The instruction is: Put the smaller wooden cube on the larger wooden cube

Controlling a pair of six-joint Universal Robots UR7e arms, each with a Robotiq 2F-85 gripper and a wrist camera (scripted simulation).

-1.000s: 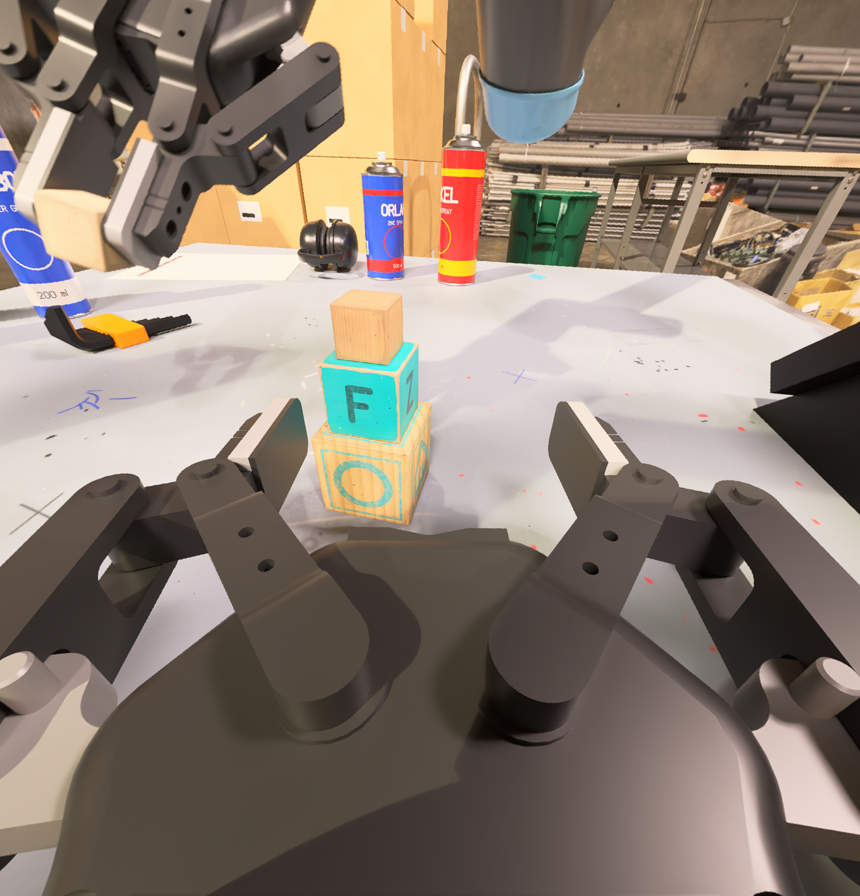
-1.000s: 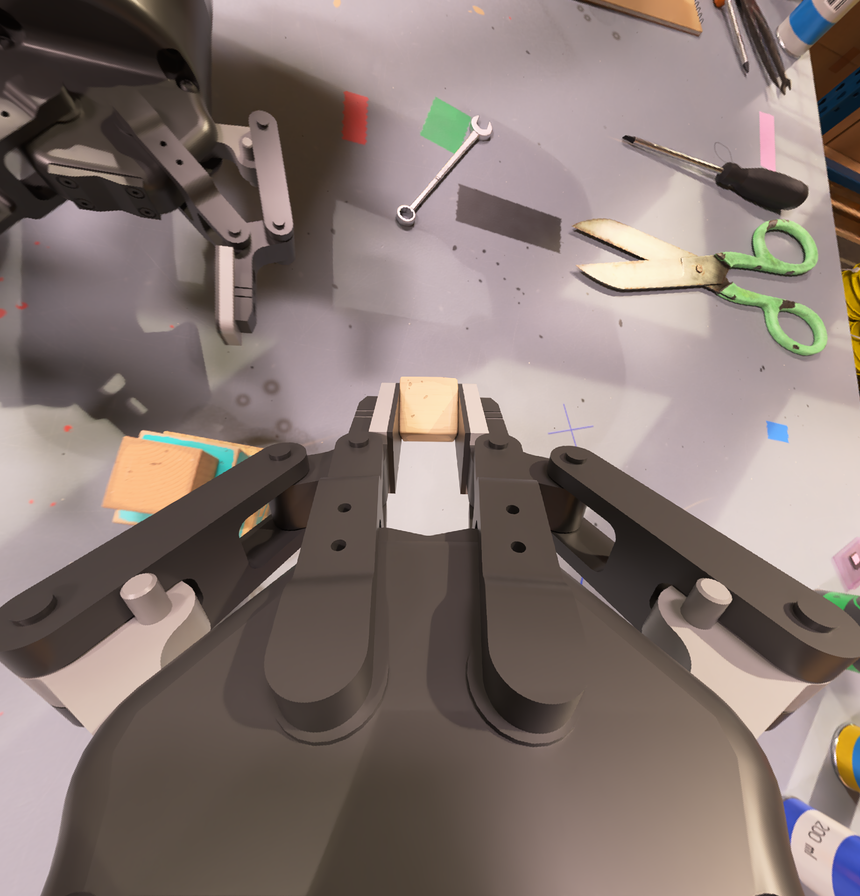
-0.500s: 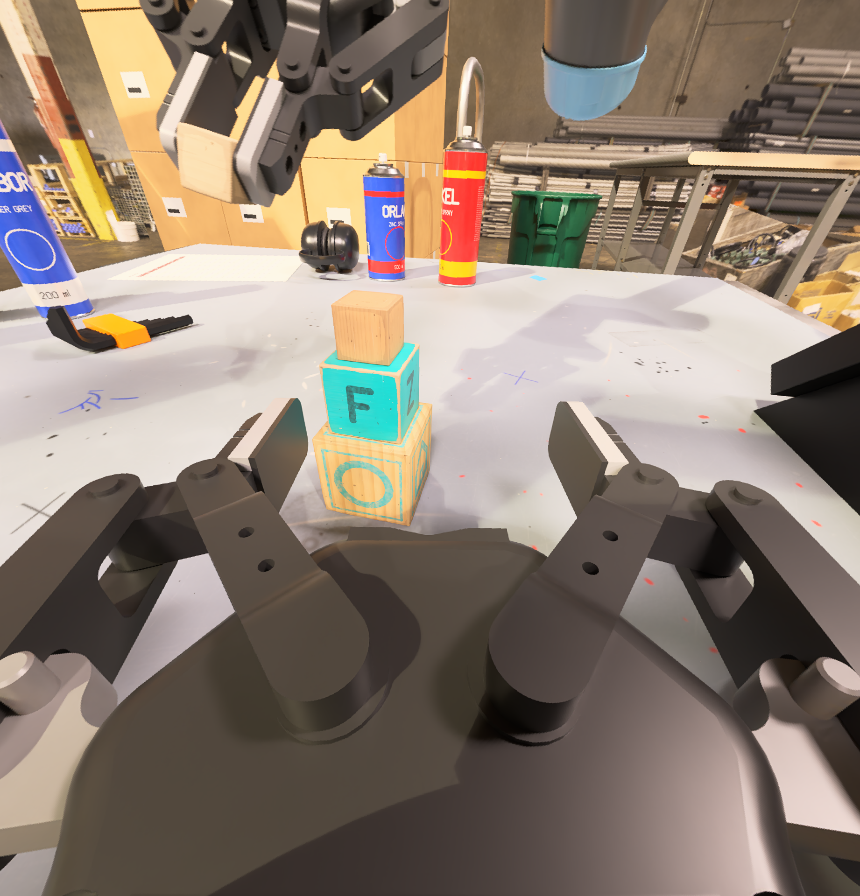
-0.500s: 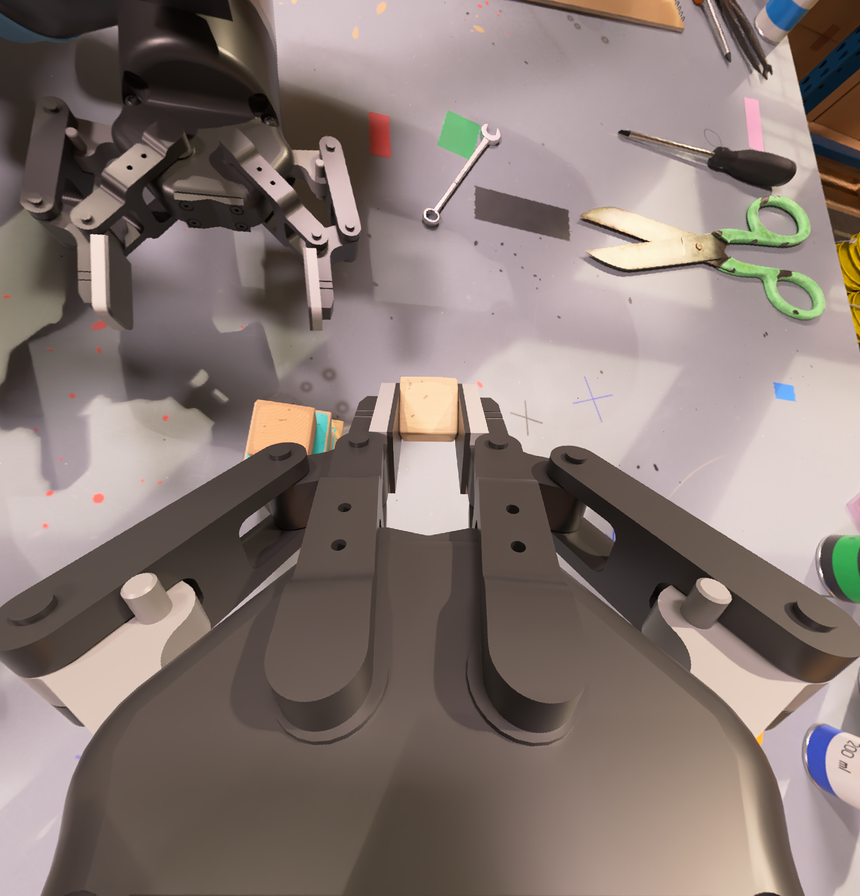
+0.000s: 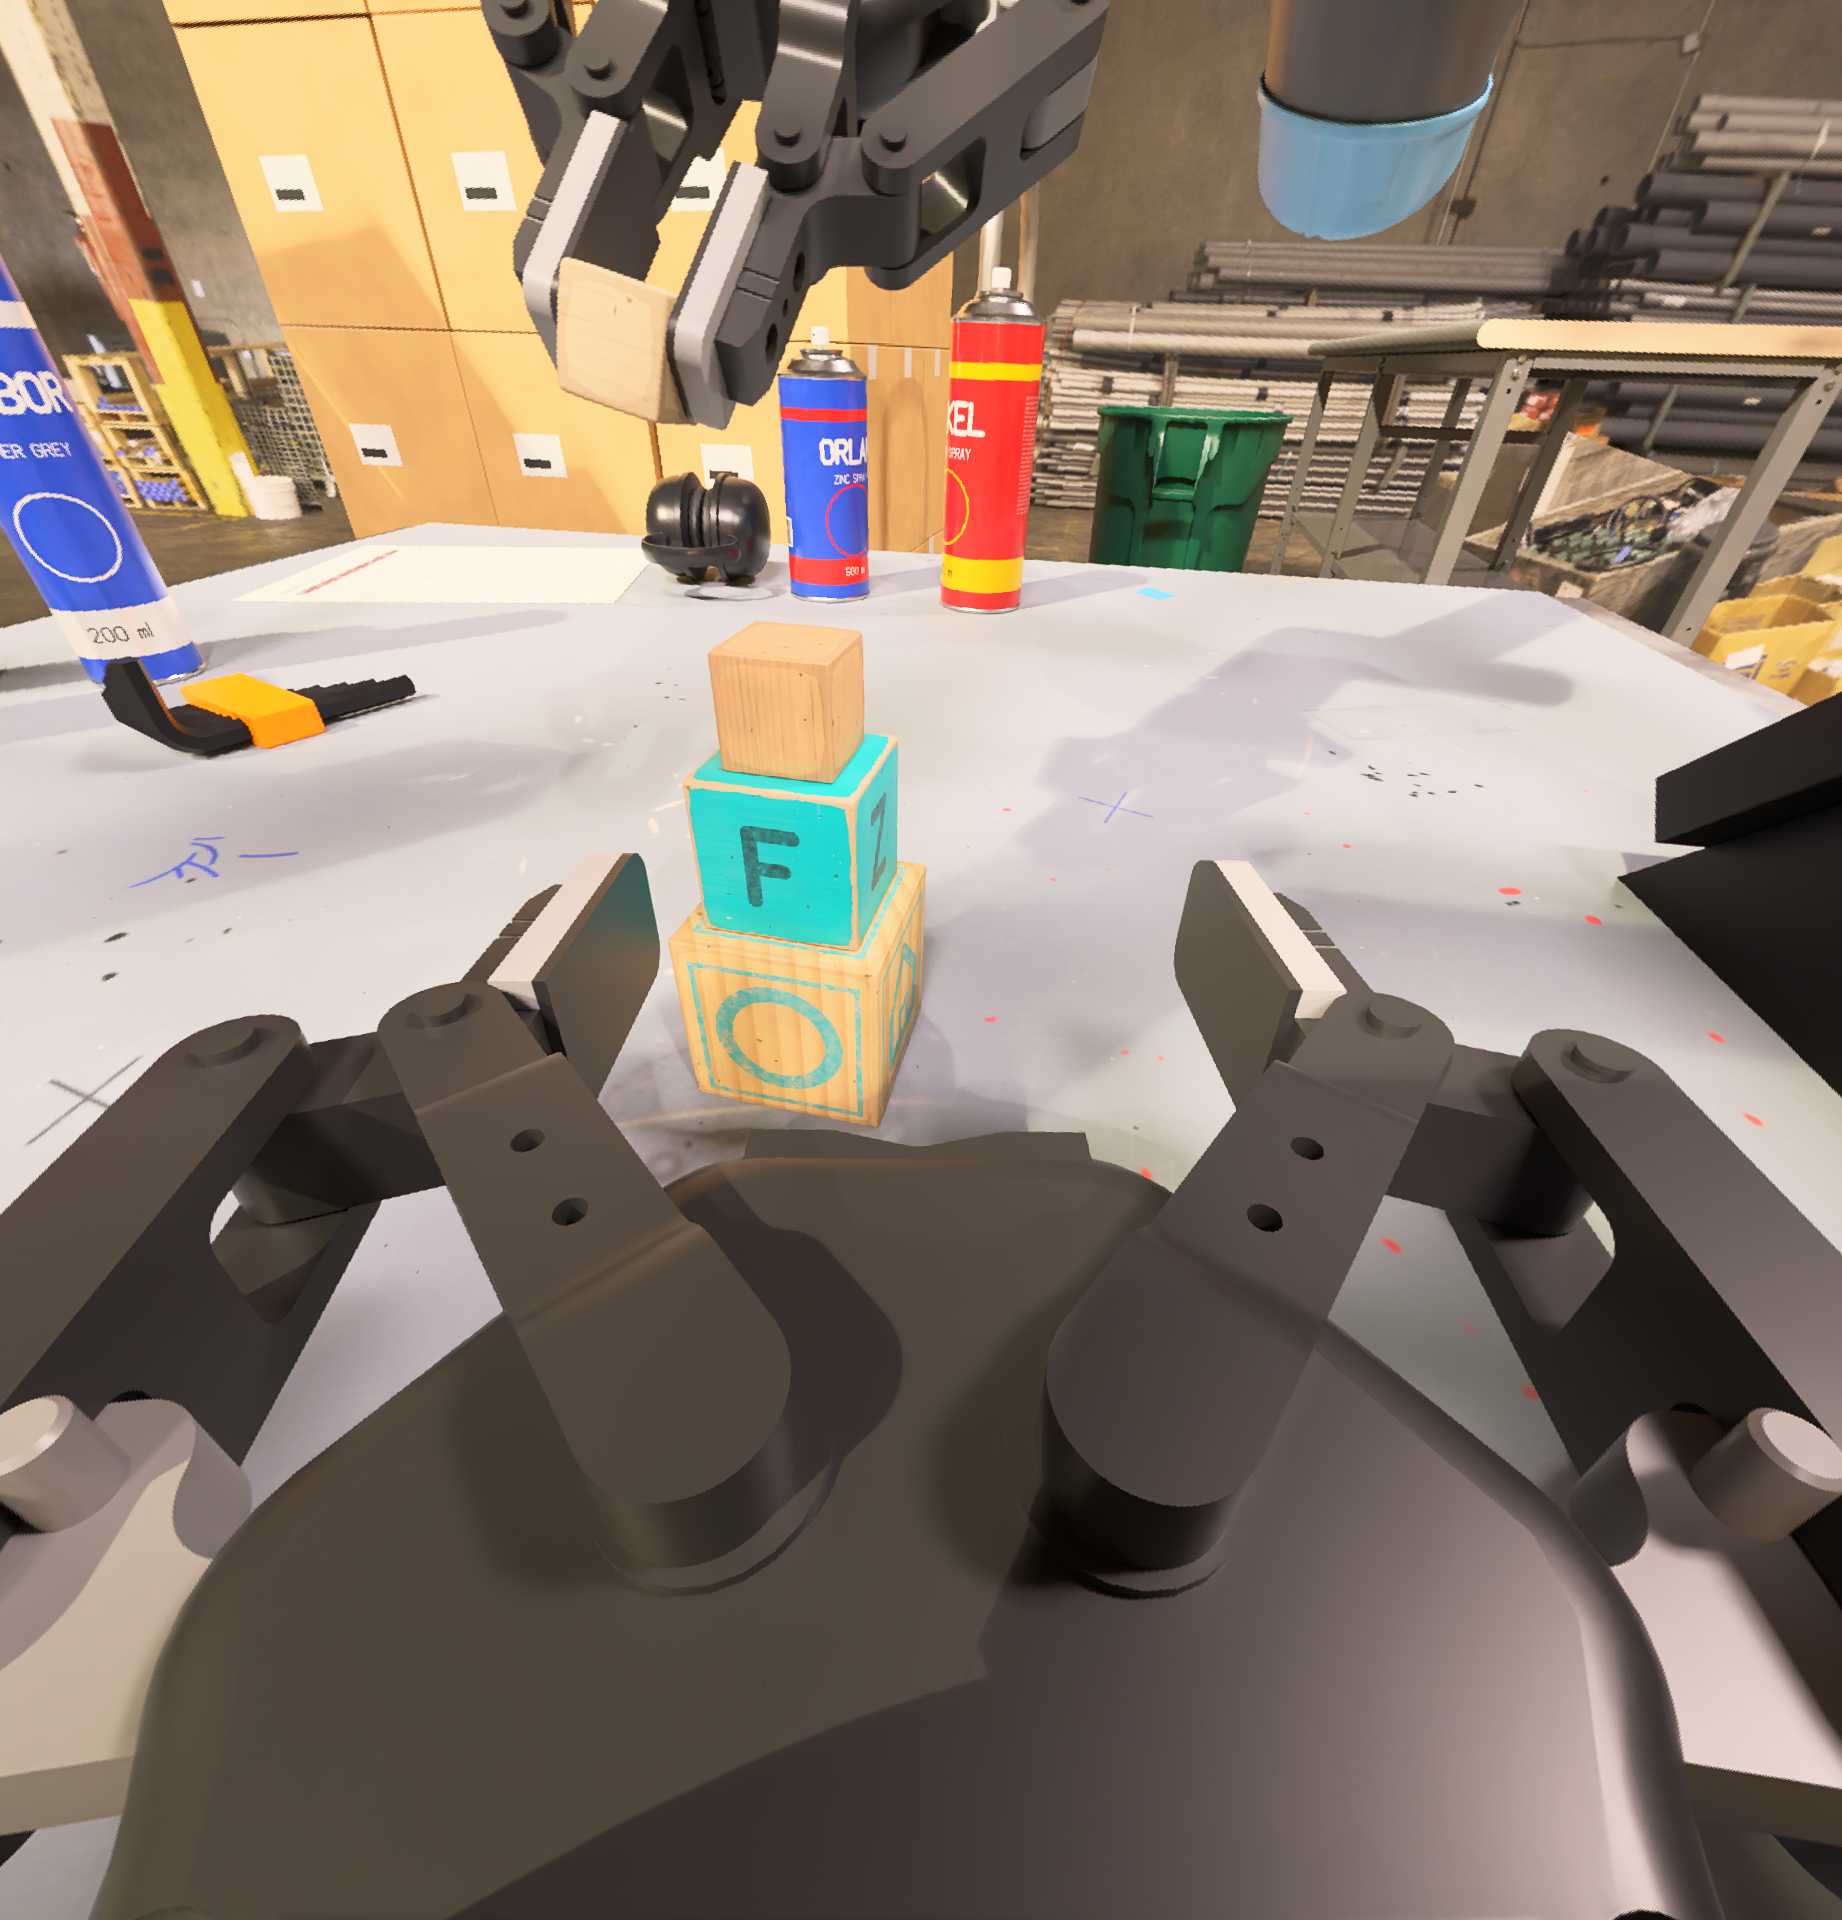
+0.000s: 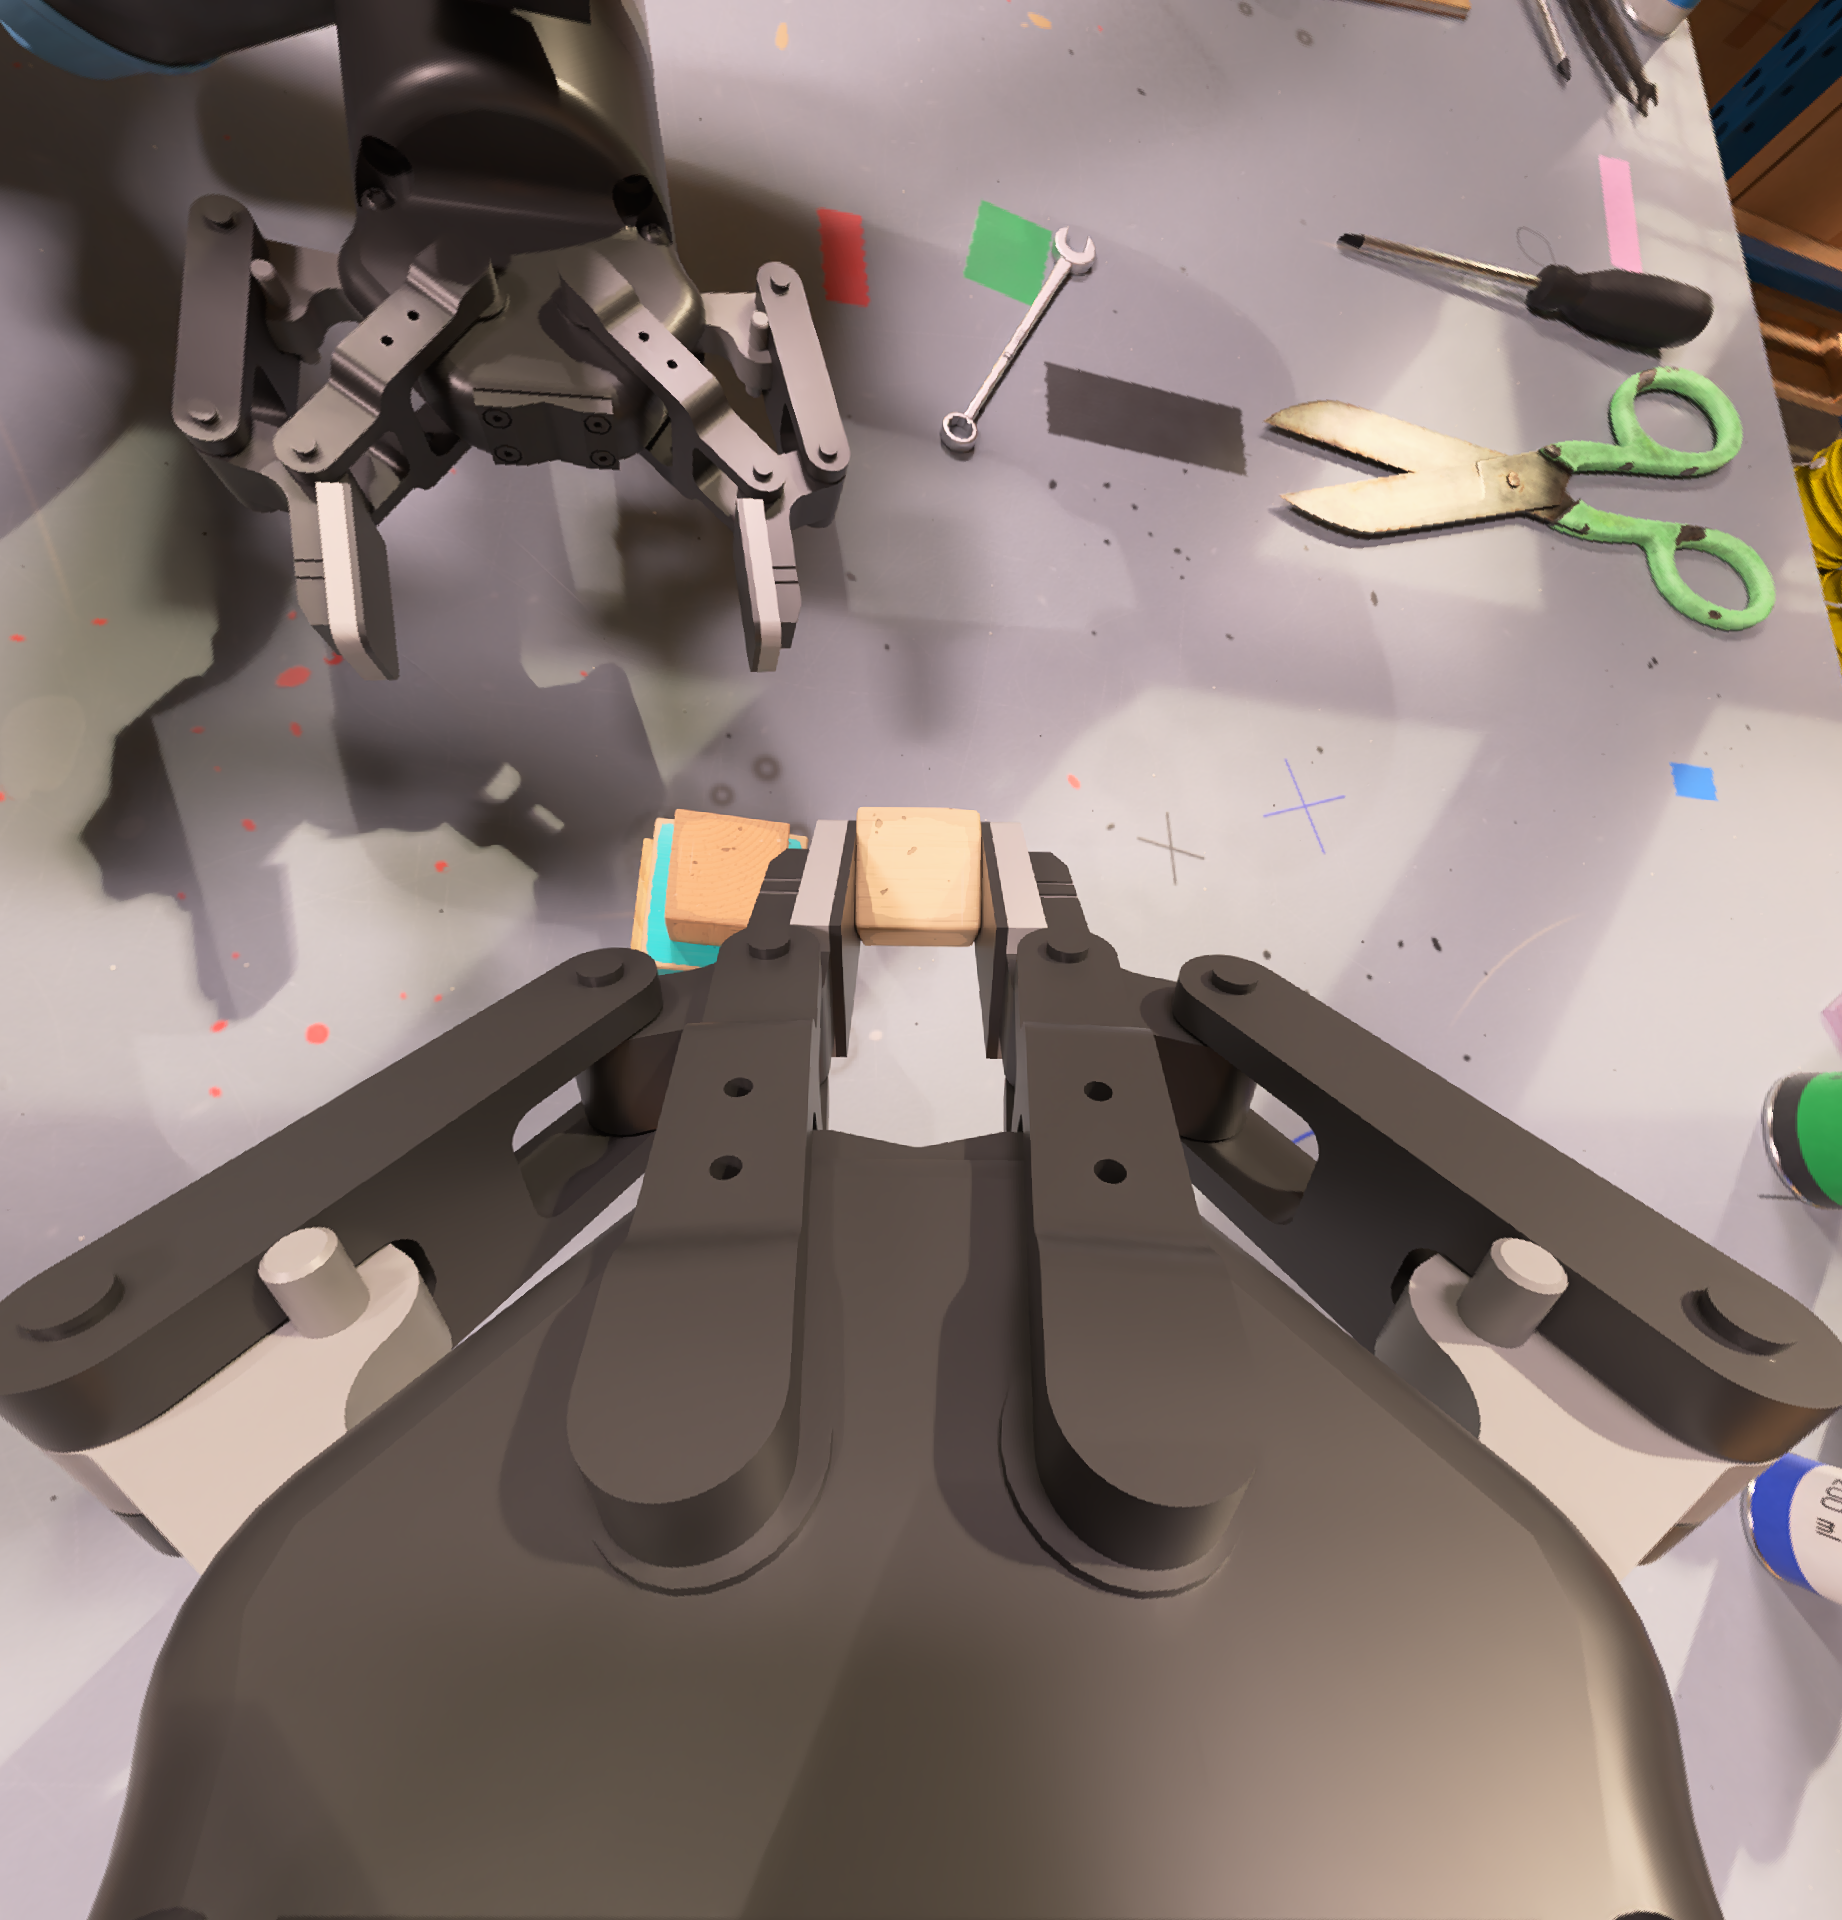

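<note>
Three blocks already stand stacked, the larger wooden cube (image 5: pixel 787 701) topmost; the right gripper (image 5: pixel 626 338), clenched on the smaller wooden cube (image 5: pixel 613 348), hangs above that cube and off to one side, while the left gripper (image 5: pixel 922 935) waits spread wide near the stack's base. Risk, in my judgement: a finger clipping the cube on descent, or an off-centre release, could topple the narrow stack.
</note>
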